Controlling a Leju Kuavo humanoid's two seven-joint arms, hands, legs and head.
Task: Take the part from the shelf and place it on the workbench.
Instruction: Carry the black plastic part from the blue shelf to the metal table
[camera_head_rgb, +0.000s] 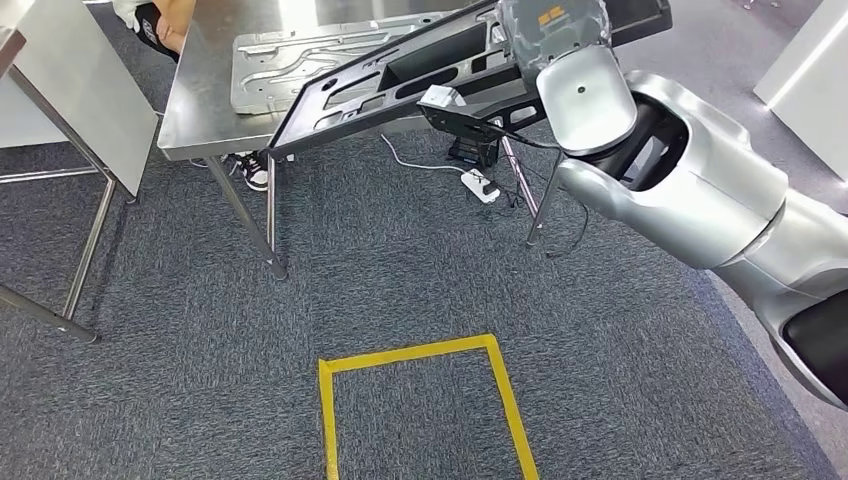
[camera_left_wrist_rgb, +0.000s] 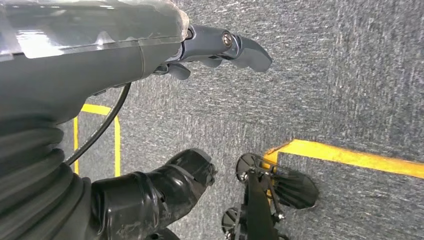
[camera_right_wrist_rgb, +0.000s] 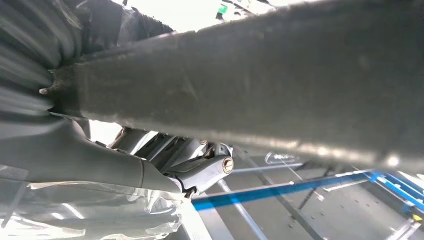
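Observation:
A long black moulded part (camera_head_rgb: 400, 85) slants above the steel workbench (camera_head_rgb: 200, 110), its low end past the bench's front edge. My right hand (camera_head_rgb: 550, 25) grips its raised end, mostly hidden behind my silver forearm. In the right wrist view the black part (camera_right_wrist_rgb: 280, 75) runs across the picture, with the right hand's (camera_right_wrist_rgb: 200, 170) fingers wrapped against it. My left hand (camera_left_wrist_rgb: 150, 60) hangs over the grey carpet with its fingers apart, holding nothing.
A silver stamped panel (camera_head_rgb: 290, 60) lies on the workbench under the black part. A person (camera_head_rgb: 165, 25) stands behind the bench, one shoe (camera_head_rgb: 255, 172) by its leg. A power strip (camera_head_rgb: 480, 185) and cables lie underneath. Another steel table (camera_head_rgb: 80, 90) stands left. A yellow tape square (camera_head_rgb: 420, 355) marks the floor.

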